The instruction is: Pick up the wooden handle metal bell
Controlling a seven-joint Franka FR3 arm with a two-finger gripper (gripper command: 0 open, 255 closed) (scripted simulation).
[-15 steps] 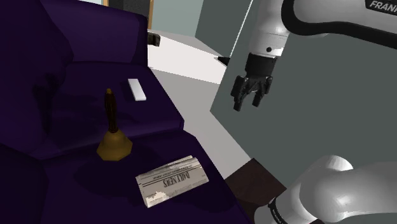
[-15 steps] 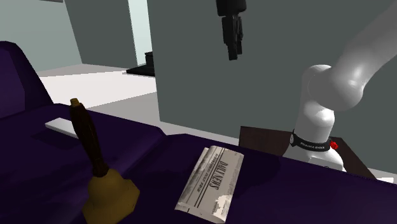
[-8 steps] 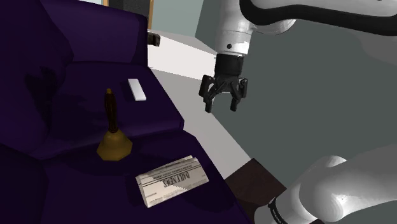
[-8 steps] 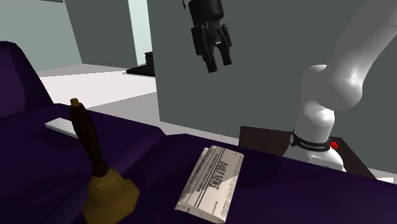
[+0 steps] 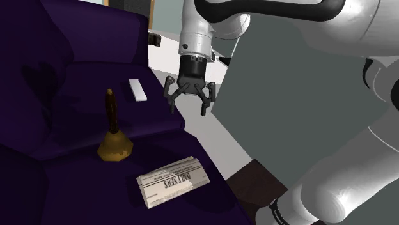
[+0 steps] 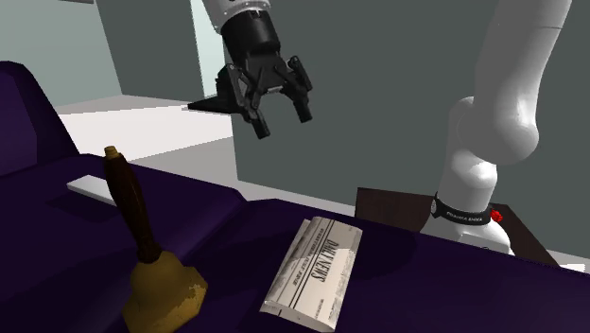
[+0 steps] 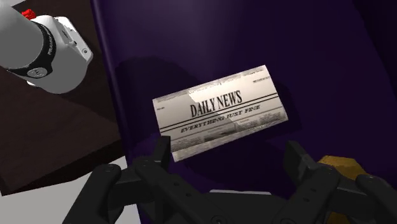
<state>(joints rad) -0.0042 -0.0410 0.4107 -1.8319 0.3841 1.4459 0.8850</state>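
My gripper [image 5: 188, 107] hangs in the air with its fingers spread and nothing between them, over the edge of the dark purple sofa [image 5: 77, 77], while the brass-coloured bell [image 5: 114, 135] stands upright on the seat, well below and toward the shoulder view's left, near a folded newspaper [image 5: 172, 181].

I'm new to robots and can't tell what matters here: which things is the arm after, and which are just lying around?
Job: the handled bell, upright on the purple sofa; the arm's open jaws.
Lying about: the folded newspaper, the flat white slab.
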